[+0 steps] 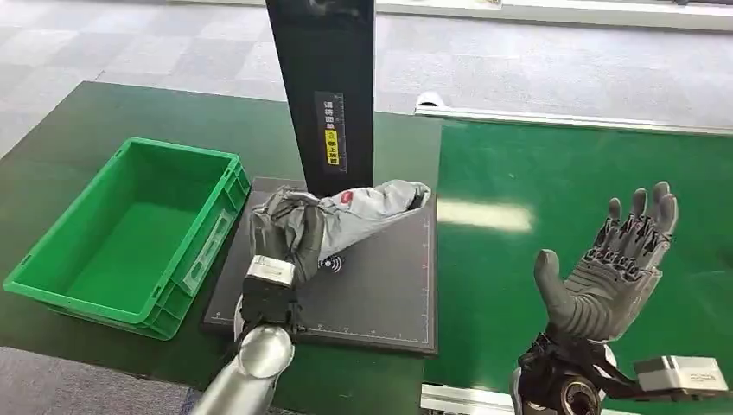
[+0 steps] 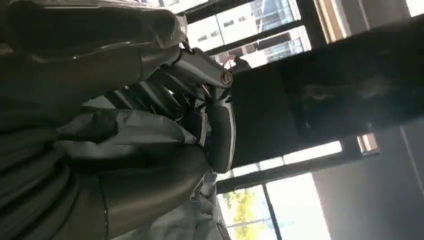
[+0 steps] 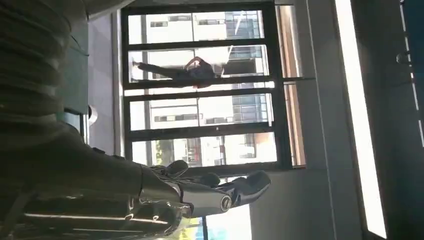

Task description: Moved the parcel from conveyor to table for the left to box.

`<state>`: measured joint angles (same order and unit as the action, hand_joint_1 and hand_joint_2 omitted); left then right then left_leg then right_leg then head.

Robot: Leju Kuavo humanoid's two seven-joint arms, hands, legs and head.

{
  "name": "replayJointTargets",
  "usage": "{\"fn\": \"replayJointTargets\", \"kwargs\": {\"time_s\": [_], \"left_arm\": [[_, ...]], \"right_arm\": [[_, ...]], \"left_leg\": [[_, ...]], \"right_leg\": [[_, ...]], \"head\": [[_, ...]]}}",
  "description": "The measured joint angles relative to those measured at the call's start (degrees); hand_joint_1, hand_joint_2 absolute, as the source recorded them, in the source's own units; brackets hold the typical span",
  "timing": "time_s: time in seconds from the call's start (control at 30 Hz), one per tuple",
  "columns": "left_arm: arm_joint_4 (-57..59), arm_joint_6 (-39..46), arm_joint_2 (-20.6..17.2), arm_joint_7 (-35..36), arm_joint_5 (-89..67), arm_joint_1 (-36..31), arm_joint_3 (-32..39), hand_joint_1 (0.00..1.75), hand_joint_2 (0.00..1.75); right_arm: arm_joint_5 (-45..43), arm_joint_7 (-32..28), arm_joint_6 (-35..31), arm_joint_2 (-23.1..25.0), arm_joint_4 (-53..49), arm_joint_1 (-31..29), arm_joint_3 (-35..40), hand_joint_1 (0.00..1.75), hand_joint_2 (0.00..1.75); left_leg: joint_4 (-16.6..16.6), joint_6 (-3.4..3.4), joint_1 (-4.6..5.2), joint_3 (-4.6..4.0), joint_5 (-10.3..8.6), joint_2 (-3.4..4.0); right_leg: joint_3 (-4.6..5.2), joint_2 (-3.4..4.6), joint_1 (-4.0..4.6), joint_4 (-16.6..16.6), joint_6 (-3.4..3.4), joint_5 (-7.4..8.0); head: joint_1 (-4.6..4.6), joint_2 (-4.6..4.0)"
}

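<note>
Fingers of the left hand [image 1: 281, 226] are wrapped around the grey parcel [image 1: 363, 212], mid-frame over the black pad [image 1: 380, 294]; the right hand [image 1: 609, 268] is spread wide, empty. The slack bag could be dropped short of the green box [image 1: 130, 233].

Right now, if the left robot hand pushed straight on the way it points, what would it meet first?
Probably the black upright post. The left robot hand grips the grey parcel over the black scanner pad and points away from the robot, toward that post just behind the parcel. Depth is hard to judge.
</note>
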<state>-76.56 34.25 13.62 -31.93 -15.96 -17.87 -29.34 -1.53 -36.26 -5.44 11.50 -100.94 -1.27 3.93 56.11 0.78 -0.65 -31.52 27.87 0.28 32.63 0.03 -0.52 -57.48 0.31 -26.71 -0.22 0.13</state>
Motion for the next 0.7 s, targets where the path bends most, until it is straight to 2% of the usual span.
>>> {"fn": "replayJointTargets", "kwargs": {"time_s": [0.2,0.4,0.7], "left_arm": [[-3.9,0.9,-1.1,0.6,-2.3,-2.0,6.3,1.75,1.75],[-4.2,-1.3,-2.6,3.8,-3.5,-10.3,14.6,1.75,1.75],[-4.2,-1.5,-3.1,4.0,-4.3,-11.8,17.4,1.75,1.75]], "right_arm": [[0.2,0.0,1.2,0.0,0.3,0.1,0.3,0.00,1.75],[0.0,0.1,2.6,0.0,2.1,-0.5,1.4,0.00,1.75],[-0.1,0.1,2.6,0.2,3.2,-0.9,1.9,0.00,1.75]], "left_leg": [[0.0,0.01,-0.02,0.02,-0.02,-0.01],[0.0,0.03,-0.04,0.03,-0.07,-0.01],[0.0,0.02,-0.01,-0.04,-0.05,-0.02]], "right_leg": [[0.00,0.00,0.02,0.0,0.00,0.01],[-0.02,0.00,0.03,0.0,-0.02,0.03],[0.03,0.00,0.01,0.0,-0.01,0.02]], "head": [[0.00,0.00],[0.00,0.00],[0.00,0.00]]}}
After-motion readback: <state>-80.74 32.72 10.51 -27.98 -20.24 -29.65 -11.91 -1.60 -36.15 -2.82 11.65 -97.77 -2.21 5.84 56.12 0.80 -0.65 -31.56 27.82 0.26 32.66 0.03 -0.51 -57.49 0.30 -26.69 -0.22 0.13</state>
